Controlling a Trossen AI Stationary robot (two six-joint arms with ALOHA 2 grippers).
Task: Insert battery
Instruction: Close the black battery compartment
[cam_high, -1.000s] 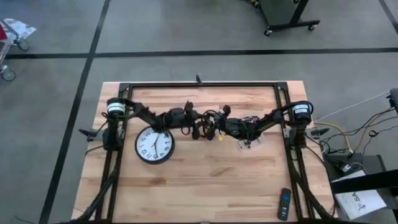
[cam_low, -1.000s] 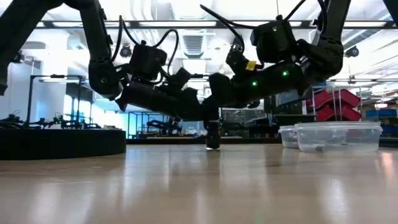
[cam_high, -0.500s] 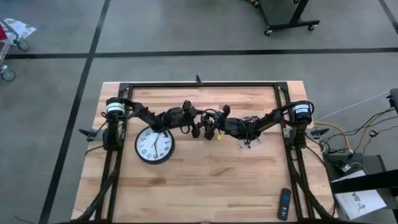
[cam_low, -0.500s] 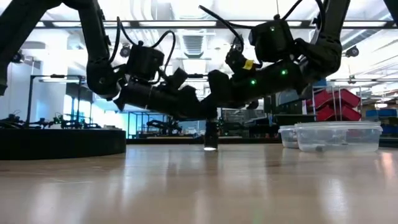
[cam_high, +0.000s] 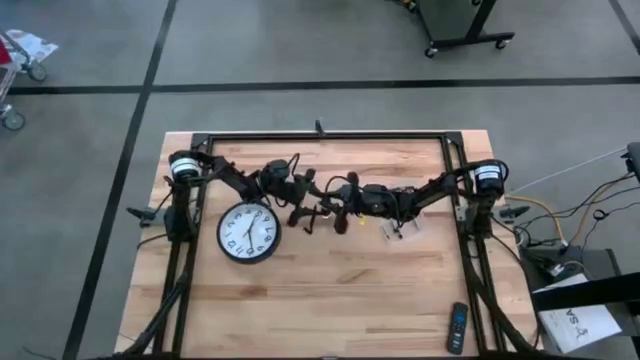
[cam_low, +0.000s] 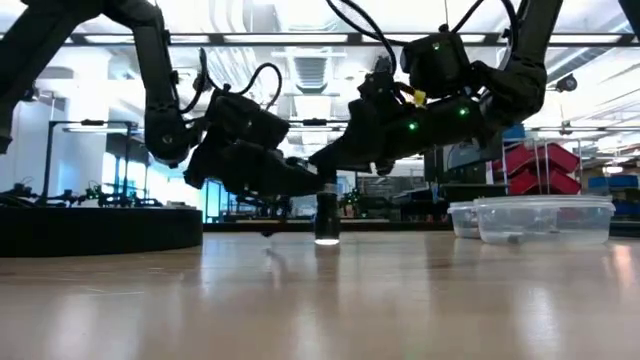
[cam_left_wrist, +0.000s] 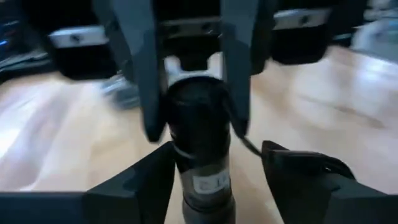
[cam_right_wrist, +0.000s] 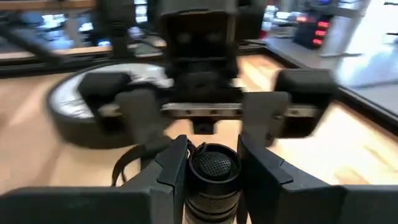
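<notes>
Both grippers meet mid-table, just right of the round white wall clock (cam_high: 248, 233) lying face up on the light wooden table (cam_high: 330, 300).

The right gripper (cam_right_wrist: 210, 163) has its two dark fingers (cam_right_wrist: 174, 171) closed in tight on a black cylindrical flashlight (cam_right_wrist: 212, 177). The pads press against the body on both sides, so it's properly clamped. In the right wrist view the end facing the camera has a textured round cap.

The left gripper (cam_left_wrist: 216, 163) has its fingers (cam_left_wrist: 149, 180) set wider. The same flashlight (cam_left_wrist: 200, 149) sits between them, with a small gap showing on each side in the left wrist view, so I can't tell if they touch it.

There's a pale label on the flashlight's barrel with a few characters, too smeared to read.

In the low view the flashlight (cam_low: 327, 216) stands upright, long axis vertical, lighter bottom end at or just above the tabletop, with both arms coming in from either side.

Off to the right sit clear plastic containers (cam_low: 530, 218), and a black remote (cam_high: 457, 327) lies near the table's front right corner.
</notes>
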